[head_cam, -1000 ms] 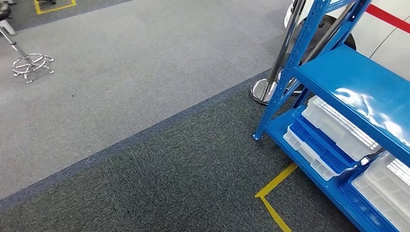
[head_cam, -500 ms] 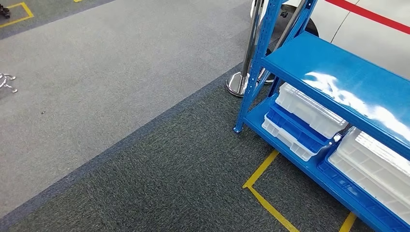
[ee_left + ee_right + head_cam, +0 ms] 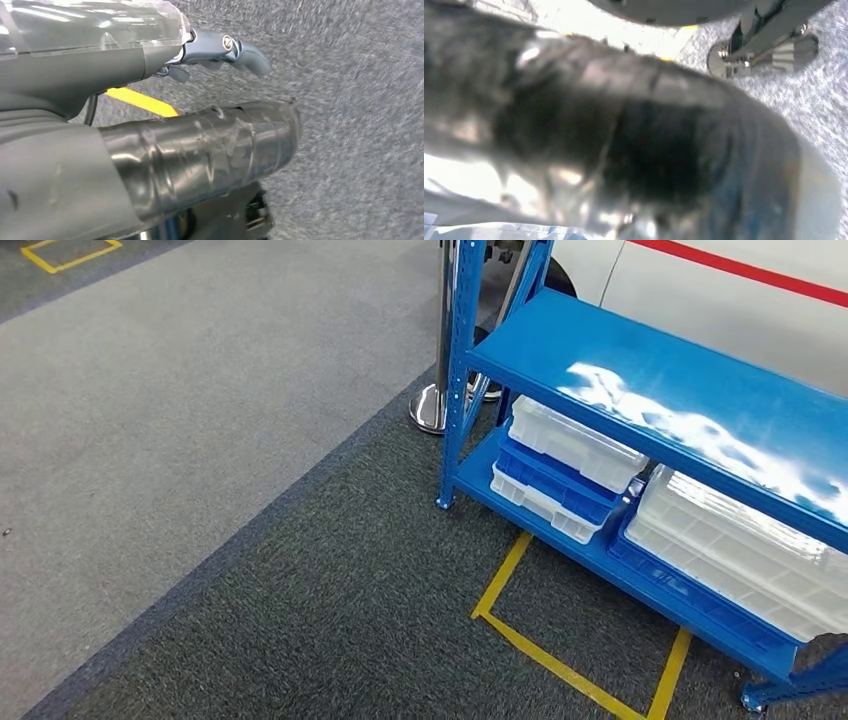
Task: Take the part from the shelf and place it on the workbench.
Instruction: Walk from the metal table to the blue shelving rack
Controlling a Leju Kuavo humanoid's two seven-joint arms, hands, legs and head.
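Left wrist view, left hand (image 3: 200, 100) over carpet, fingers apart, holding nothing, right hand (image 3: 634, 150) blurred, grip unclear

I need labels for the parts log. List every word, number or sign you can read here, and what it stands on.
None can be read. The blue shelf, its white trays and blue trays carry no legible text. The yellow floor tape is a plain outline, and the red stripe is plain.

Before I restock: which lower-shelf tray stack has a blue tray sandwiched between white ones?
The stack nearest the shelf's corner post: white, blue, white. The other stack has white trays on a blue one.
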